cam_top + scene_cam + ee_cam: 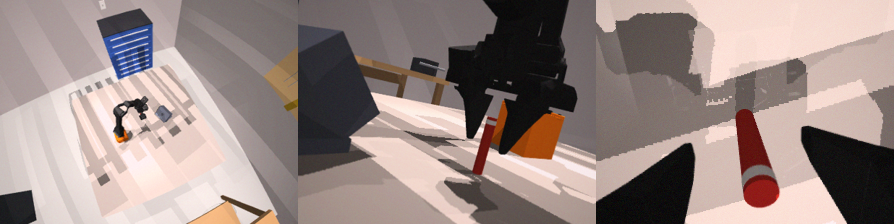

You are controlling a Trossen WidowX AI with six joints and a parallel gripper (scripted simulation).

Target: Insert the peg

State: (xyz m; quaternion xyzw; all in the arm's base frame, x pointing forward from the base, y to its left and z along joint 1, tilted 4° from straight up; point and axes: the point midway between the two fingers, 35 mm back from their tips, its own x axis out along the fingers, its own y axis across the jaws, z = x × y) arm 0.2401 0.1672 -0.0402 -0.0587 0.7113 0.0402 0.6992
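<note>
Peg: red, grey band near top, upright on tabletop. Gripper: jaws apart, one each side of the peg's upper part, gaps visible, not touching.

in the top view the peg is a mere red speck under the gripper, its shape unreadable, and the hole in the panel just beside the gripper is too small to tell. in the exterior view the peg top passes between the fingers, contact unclear; the panel is cut by the left edge. in the wrist view both fingers run off the bottom edge.
</note>
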